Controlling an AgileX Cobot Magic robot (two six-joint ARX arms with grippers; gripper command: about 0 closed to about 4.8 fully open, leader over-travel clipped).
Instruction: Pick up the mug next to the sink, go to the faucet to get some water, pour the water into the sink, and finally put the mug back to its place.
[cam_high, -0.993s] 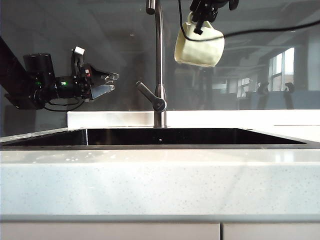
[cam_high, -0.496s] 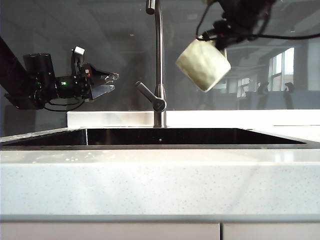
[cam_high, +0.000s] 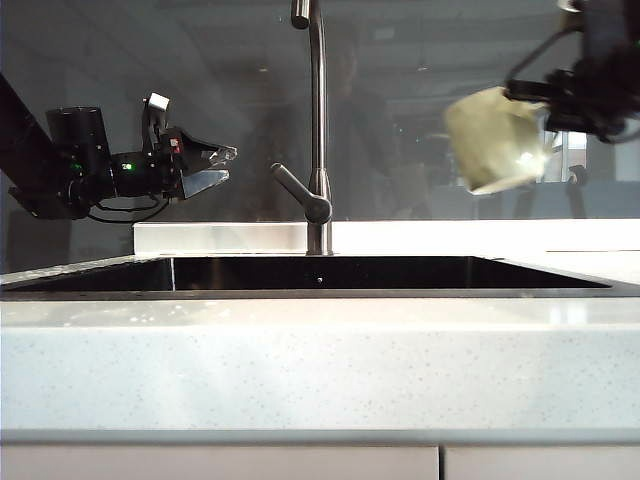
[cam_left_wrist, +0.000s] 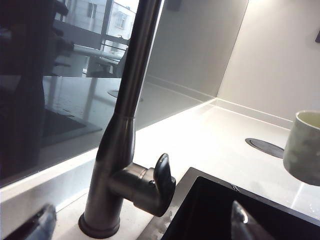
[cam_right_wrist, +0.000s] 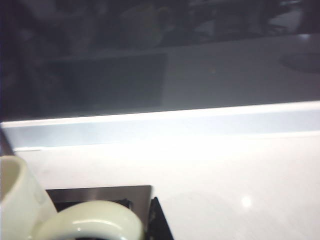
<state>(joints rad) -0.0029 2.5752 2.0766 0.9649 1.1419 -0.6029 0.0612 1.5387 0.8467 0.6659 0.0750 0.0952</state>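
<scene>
From in front of the sink (cam_high: 320, 272), the mug (cam_high: 497, 140) hangs high on the right, well clear of the faucet (cam_high: 317, 130) and above the basin's right part. It is blurred and nearly upright: its long axis runs roughly up and down, slanting a little. The mouth is at the top. The right hand (cam_high: 560, 105) grips it from the right, the dark arm reaching in from the upper right corner. Over on the left, the left hand (cam_high: 218, 167) hovers level above the worktop (cam_high: 320, 350), its fingers spread and holding nothing, pointing right toward the faucet's lever.

From the left wrist, the faucet (cam_left_wrist: 125, 125) stem rises close by with its lever (cam_left_wrist: 162, 177) angled toward the basin, and the mug (cam_left_wrist: 304, 147) shows at the edge, in the air over the sink's (cam_left_wrist: 240, 215) far side.

From the right wrist, the mug's (cam_right_wrist: 20, 200) pale wall and loop handle (cam_right_wrist: 92, 220) sit right under the camera, over the sink corner (cam_right_wrist: 100, 192) and the bright worktop (cam_right_wrist: 230, 185). A dark fingertip of the hand shows at the bottom, just right of the handle.
</scene>
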